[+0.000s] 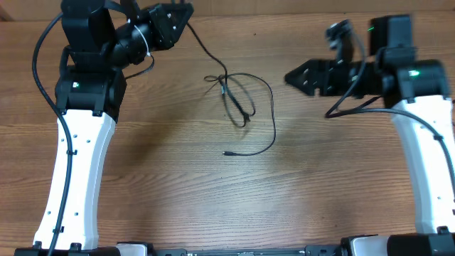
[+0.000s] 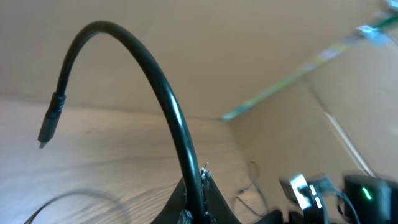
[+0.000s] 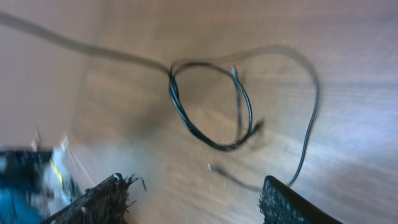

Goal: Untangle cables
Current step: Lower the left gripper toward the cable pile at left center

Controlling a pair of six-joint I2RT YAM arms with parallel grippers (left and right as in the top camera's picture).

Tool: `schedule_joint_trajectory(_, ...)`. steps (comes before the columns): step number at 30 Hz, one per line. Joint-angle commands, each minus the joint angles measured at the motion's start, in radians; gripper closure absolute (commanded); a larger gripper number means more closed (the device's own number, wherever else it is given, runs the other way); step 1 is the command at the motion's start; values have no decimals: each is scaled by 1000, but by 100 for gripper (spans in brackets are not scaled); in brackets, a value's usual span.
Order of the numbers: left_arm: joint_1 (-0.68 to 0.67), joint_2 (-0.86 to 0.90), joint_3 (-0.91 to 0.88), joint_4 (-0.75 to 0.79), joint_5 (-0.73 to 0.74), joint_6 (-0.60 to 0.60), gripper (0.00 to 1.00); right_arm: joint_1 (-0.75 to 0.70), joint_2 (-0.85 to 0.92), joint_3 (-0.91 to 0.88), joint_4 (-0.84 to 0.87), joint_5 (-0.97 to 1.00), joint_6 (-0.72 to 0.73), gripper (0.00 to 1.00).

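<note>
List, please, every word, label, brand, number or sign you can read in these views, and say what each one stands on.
None: no readable text shows in any view.
The cables and the wooden table carry no lettering; the green lights are plain glows, not characters.

Thin black flexible cables lie looped on the light wooden table, frame centre. One strand runs up-left into the black left gripper, top left. Loose plug end sits below the loop. Black right gripper is upper right, well apart.
</note>
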Motion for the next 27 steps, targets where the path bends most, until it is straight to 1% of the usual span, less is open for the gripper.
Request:
schedule_joint_trajectory(1, 0, -12, 8, -73, -177, -29, 96, 47, 5, -82, 34, 57, -73, 30)
schedule_joint_trajectory(3, 0, -12, 8, -138, -227, -29, 96, 70, 5, -133, 70, 58, -124, 28)
schedule_joint_trajectory(5, 0, -12, 8, -230, -282, -25, 96, 81, 5, -173, 107, 58, -134, 27)
schedule_joint_trajectory(8, 0, -11, 8, -374, -383, -25, 92, 85, 7, -197, 128, 58, -134, 26)
schedule_joint_trajectory(11, 0, -11, 8, -502, -534, -26, 91, 84, 7, -199, 144, 58, -134, 25)
schedule_joint_trajectory(12, 0, -11, 8, -533, -583, -26, 87, 85, 7, -199, 149, 60, -134, 23)
schedule_joint_trajectory(14, 0, -11, 8, -608, -687, -26, 75, 85, 7, -199, 155, 73, -134, 22)
schedule_joint_trajectory(17, 0, -9, 8, -729, -809, -78, 70, 84, 7, -199, 156, 77, -134, 21)
schedule_joint_trajectory(18, 0, -8, 8, -761, -829, -111, 62, 85, 7, -199, 156, 77, -134, 21)
schedule_joint_trajectory(19, 0, -4, 8, -802, -842, -161, 39, 84, 7, -199, 157, 77, -134, 21)
schedule_joint_trajectory(20, 0, 0, 8, -828, -838, -199, 10, 85, 7, -199, 159, 77, -134, 21)
schedule_joint_trajectory(21, -1, 3, 6, -844, -818, -232, 1, 85, 7, -199, 160, 77, -134, 20)
schedule_joint_trajectory(22, -2, 6, 2, -850, -783, -244, 1, 84, 7, -199, 162, 81, -134, 20)
schedule_joint_trajectory(24, -5, 9, -11, -851, -669, -246, 0, 84, 7, -199, 163, 100, -134, 17)
schedule_joint_trajectory(25, -13, 10, -33, -850, -570, -246, 0, 84, 7, -199, 163, 117, -133, 15)
schedule_joint_trajectory(27, -28, 11, -64, -847, -516, -248, 0, 84, 7, -199, 161, 126, -133, 14)
